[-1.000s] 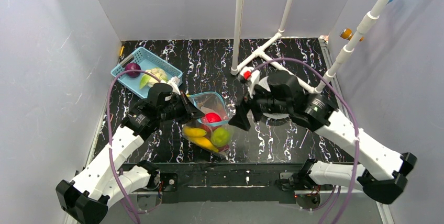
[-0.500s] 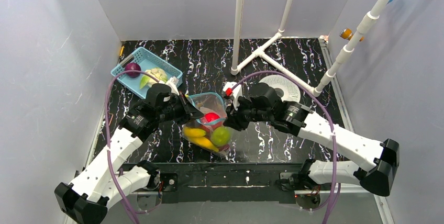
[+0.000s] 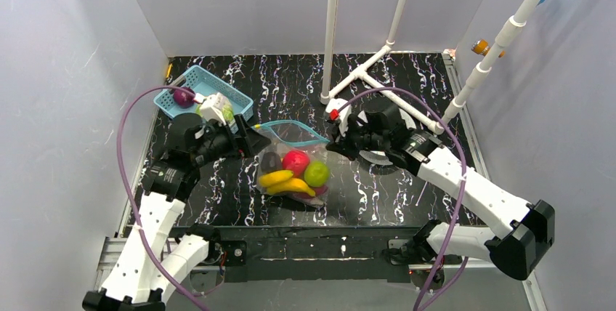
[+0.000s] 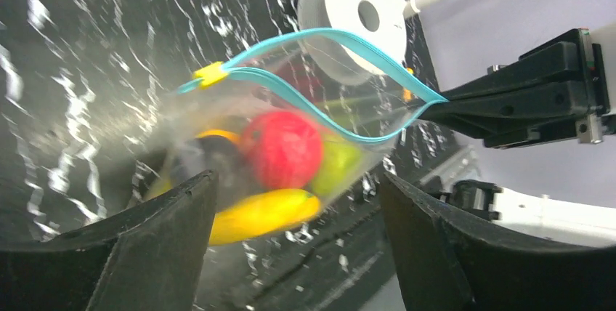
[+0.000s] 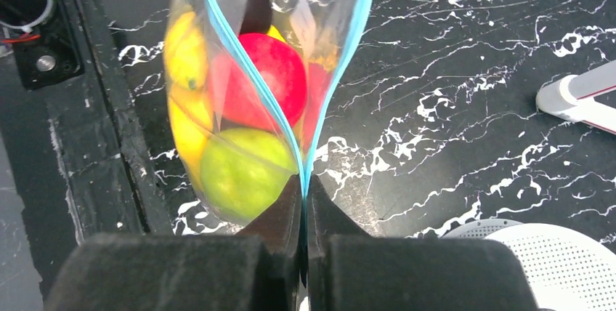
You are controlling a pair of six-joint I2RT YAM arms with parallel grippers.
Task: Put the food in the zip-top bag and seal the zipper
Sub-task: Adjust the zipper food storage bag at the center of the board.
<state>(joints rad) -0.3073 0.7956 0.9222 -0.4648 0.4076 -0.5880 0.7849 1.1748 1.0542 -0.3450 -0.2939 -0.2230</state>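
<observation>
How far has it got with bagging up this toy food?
Mostly loaded: a red piece, a green piece and bananas sit inside the zip-top bag. In hand: the right tool is pinched shut on one end of the zipper, the left tool open beside the bag. Remaining: the zipper gapes open, and a purple piece lies in the basket.

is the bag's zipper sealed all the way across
No, the two strips of the zipper bow wide apart, leaving the zip-top bag mouth open.
</observation>
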